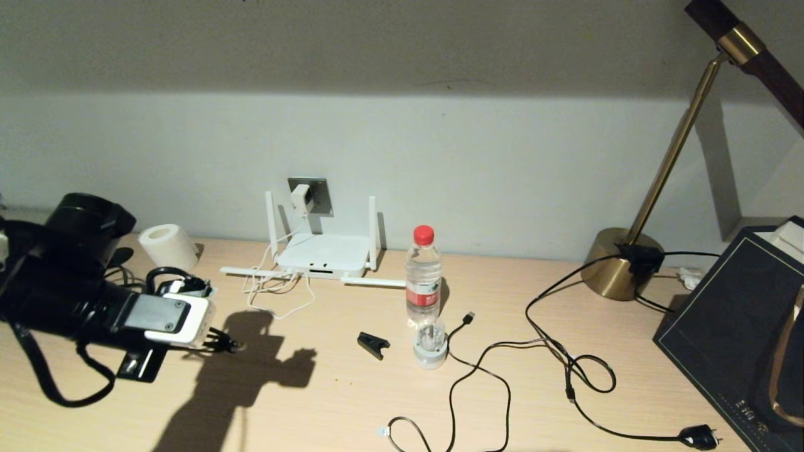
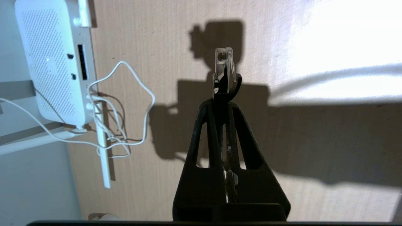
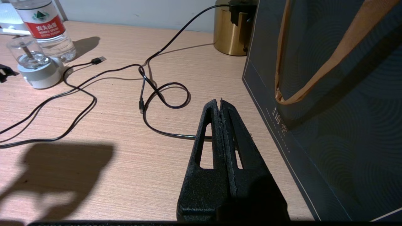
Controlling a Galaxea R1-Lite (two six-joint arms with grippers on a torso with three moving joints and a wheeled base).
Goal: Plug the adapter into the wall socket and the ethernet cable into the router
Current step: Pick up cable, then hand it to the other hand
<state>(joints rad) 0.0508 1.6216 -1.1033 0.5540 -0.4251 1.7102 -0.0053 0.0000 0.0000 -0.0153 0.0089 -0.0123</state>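
The white router [image 1: 323, 254] lies against the wall with its antennas spread; its dark port slot [image 2: 82, 61] faces the table. Above it, the white adapter [image 1: 301, 198] sits in the grey wall socket [image 1: 317, 191], and its thin white cord [image 1: 279, 295] loops down in front of the router. My left gripper [image 1: 225, 342] hovers over the table left of the router, shut on the ethernet cable. The cable's clear clip plug [image 2: 224, 62] sticks out past the fingertips [image 2: 207, 108]. My right gripper [image 3: 220, 102] hangs shut and empty beside a dark bag.
A water bottle [image 1: 424, 276], a small white device with a clear dome [image 1: 430, 348] and a black clip [image 1: 374, 345] stand right of the router. A thin USB cable [image 1: 468, 317] and a black lamp cord [image 1: 565, 351] snake across the table. Brass lamp base [image 1: 622, 263] and dark bag [image 1: 735, 326] at right, tissue roll [image 1: 166, 245] at left.
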